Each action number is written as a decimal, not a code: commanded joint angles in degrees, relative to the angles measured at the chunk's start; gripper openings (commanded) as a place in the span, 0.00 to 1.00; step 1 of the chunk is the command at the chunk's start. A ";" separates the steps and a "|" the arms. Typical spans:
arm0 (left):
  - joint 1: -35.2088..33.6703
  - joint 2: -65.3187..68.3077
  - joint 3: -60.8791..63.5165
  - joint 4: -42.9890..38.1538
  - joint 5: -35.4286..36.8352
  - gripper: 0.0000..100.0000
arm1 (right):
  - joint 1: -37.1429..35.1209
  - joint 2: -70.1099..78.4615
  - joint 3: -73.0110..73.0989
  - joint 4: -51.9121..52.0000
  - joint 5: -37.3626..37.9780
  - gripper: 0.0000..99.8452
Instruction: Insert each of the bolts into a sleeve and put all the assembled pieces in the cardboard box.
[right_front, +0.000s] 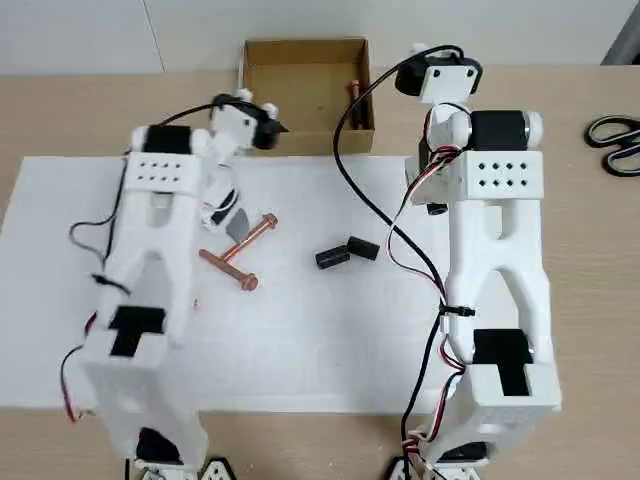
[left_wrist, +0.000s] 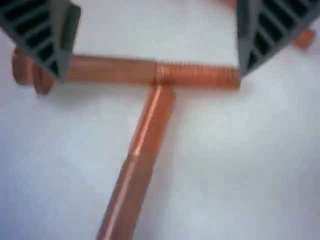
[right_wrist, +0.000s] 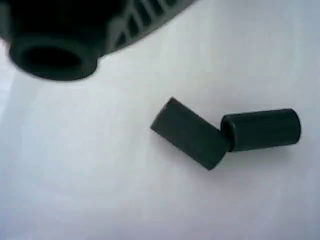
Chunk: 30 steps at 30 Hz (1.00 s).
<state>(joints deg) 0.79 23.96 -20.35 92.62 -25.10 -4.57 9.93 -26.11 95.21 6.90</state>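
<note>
**A:** Why is the left claw spread so wide?

**B:** It hangs low over a bolt on the white sheet, with one finger near the head and the other finger near the threaded tip. It grips nothing. As I read it, the wide gap is there so it can drop around that bolt.

**A:** Is anything in the way?

**B:** Yes, a second bolt butts end-on against the middle of the first, so the two make a T. A clumsy close could nudge both of them.

**A:** And the right claw?

**B:** A black tube with an open end sits against its ribbed finger. It looks clamped on a sleeve and held off the tabletop, probably waiting for a bolt to be pushed in.

**A:** Where are the other sleeves?

**B:** One sleeve and its neighbour lie touching on the sheet, between the two arms.

**A:** And the cardboard box?

**B:** It stands at the far edge of the sheet, between the arms, with a copper piece lying along one wall. I cannot tell whether that piece wears a sleeve.
</note>
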 joint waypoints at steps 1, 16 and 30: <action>1.76 3.43 -7.34 0.00 -0.97 0.21 | 0.13 -3.74 -0.26 0.48 0.62 0.01; 3.16 20.04 -23.96 0.53 -0.88 0.21 | 0.13 -3.56 -0.26 0.48 0.70 0.01; 3.69 21.80 -24.04 0.09 0.26 0.21 | 0.04 -3.38 -0.26 0.40 0.62 0.01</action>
<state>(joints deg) 3.96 45.76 -42.42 92.62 -25.80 -4.57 9.93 -26.11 95.21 7.08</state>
